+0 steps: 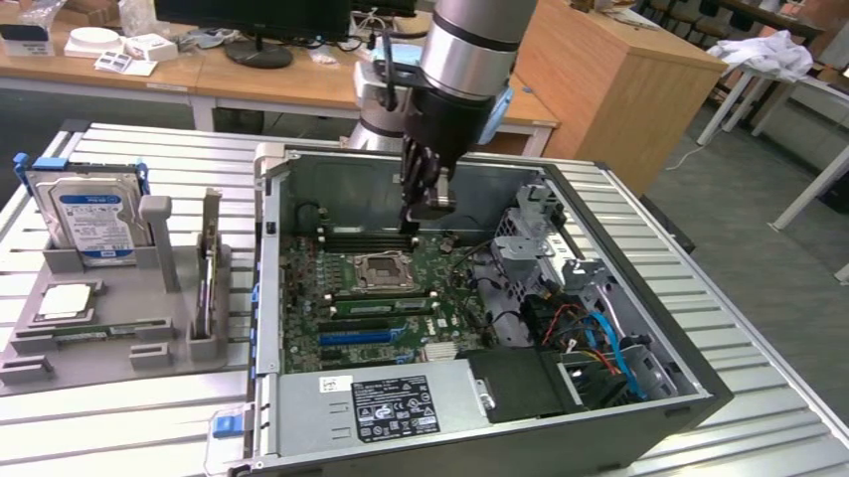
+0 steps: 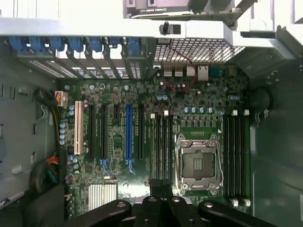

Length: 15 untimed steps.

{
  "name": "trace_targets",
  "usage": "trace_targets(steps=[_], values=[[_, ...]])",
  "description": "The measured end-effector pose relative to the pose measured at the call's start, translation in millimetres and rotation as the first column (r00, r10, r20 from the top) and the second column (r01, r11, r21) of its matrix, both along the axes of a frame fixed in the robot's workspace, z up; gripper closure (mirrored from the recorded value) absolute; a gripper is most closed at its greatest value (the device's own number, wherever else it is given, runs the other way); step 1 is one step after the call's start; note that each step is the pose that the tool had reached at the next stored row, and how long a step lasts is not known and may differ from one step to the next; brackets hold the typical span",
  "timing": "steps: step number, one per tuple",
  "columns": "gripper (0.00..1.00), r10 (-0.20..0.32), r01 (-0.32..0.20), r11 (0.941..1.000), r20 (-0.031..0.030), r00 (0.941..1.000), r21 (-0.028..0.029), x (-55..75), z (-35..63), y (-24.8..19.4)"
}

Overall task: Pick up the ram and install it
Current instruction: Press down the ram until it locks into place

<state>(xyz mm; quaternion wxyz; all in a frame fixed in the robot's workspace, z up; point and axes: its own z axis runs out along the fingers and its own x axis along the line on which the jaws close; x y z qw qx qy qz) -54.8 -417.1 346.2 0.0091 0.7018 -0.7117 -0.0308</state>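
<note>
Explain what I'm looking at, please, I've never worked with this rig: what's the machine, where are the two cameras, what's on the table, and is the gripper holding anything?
The machine is a single robot arm with a gripper at its tip. The exterior view comes from a camera off the arm. The wrist view comes from a camera on the arm's wrist, looking down past the gripper at the motherboard.

An open computer case lies on the ribbed metal table. Towards the exterior view's left is a grey holder with a hard drive, an upright card and a thin green stick, apparently a ram.

The gripper is inside the case, shut, near the memory slots beside the processor socket. I cannot tell whether anything thin is pinched in it.
</note>
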Motion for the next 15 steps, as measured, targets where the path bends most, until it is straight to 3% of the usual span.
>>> trace_targets(steps=[5,15], values=[[0.89,0.0,0.0,1.0,0.0001,1.0,0.0001,6.7,-0.1,0.0],[0.89,0.0,0.0,1.0,0.0001,1.0,0.0001,6.8,0.0,0.0]])
